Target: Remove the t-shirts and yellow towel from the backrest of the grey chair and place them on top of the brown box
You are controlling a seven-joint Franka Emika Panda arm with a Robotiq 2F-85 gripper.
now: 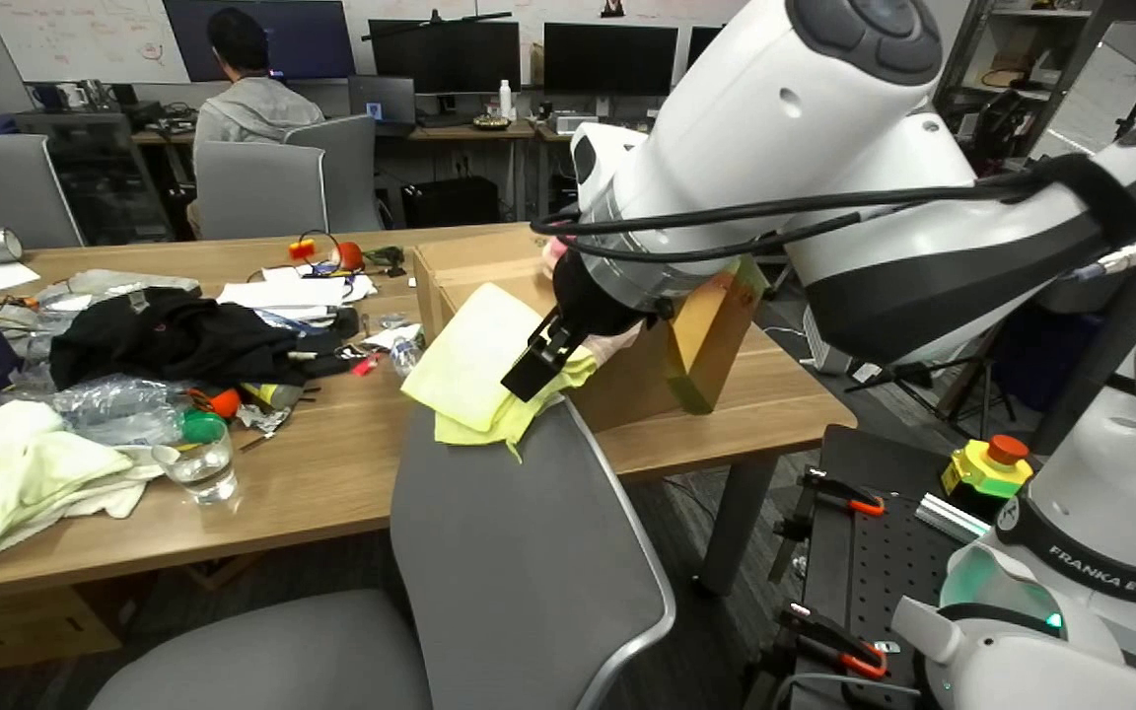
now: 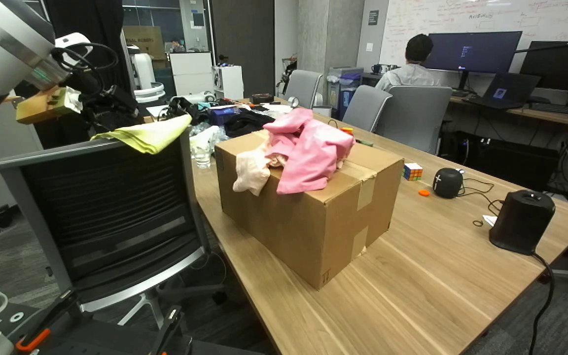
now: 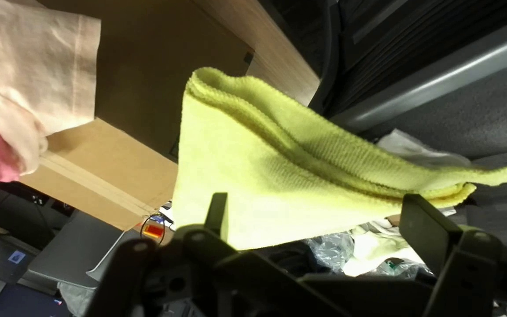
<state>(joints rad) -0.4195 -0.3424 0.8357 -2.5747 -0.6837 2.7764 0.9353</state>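
Note:
The yellow towel lies folded over the top of the grey chair's backrest. It also shows in an exterior view and fills the middle of the wrist view. A pink t-shirt and a pale peach garment lie heaped on top of the brown box, partly hanging over its edge. My gripper is open, its fingers spread apart with the towel's near part showing between and beyond them. In an exterior view the gripper is close over the towel; contact cannot be told.
The box stands on the wooden table close behind the chair. Clutter with a black cloth, plastic bags and a glass of water covers the table's far part. Two black speakers stand beyond the box.

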